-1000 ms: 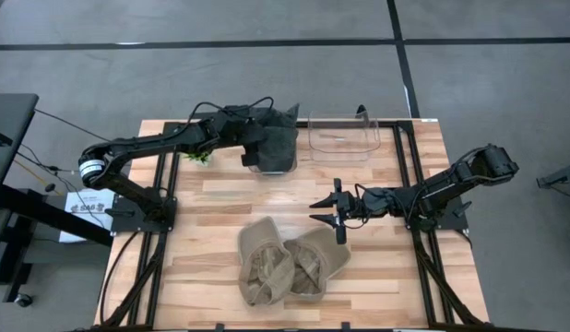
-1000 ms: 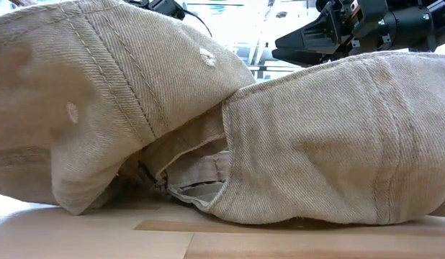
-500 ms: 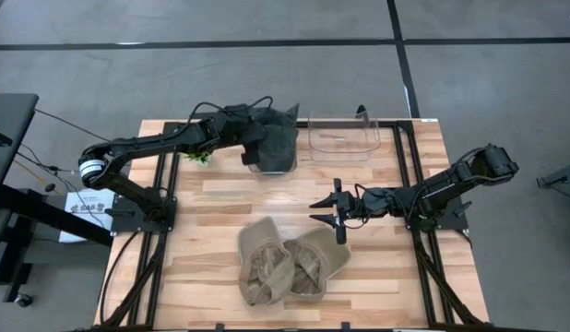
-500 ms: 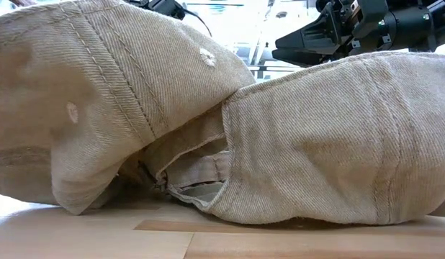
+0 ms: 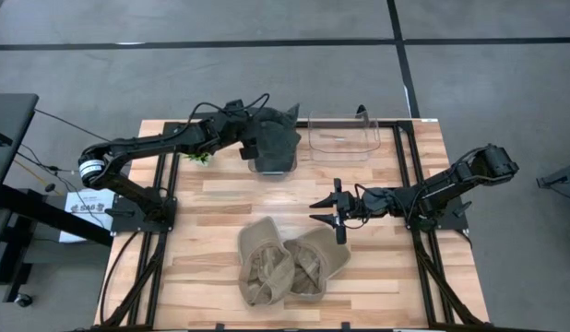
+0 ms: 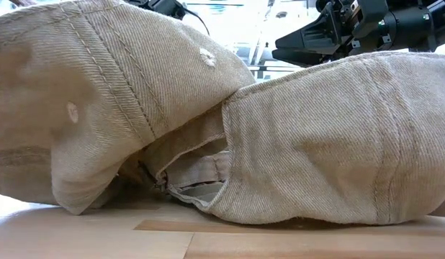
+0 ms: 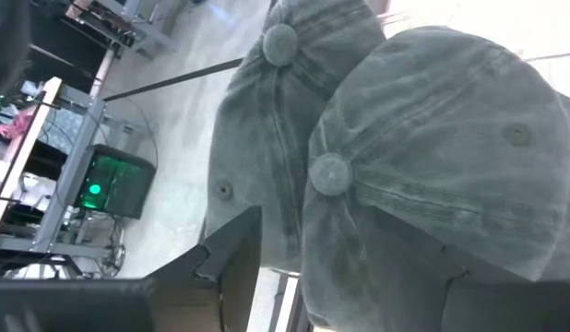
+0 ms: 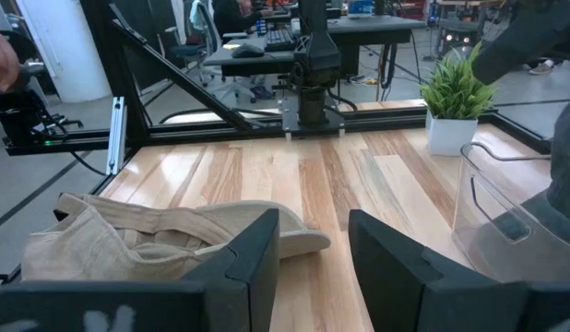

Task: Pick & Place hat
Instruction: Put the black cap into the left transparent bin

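No writing clear enough to read. Left end effector (image 5: 254, 125) stretched out over a clear bin (image 5: 271, 164), holding nothing, dark hats resting in the bin. Right end effector (image 5: 333, 210) well above the tabletop (image 5: 220, 198), fingers a bit apart, holding nothing. Two tan hats (image 5: 290, 263) lying close by.

A light wooden table (image 5: 220, 198) is carrying two tan hats (image 5: 290, 267) lying touching at its near edge, two clear bins (image 5: 343, 138) standing side by side along the far edge, and a small potted plant (image 5: 198, 158) sitting beside them
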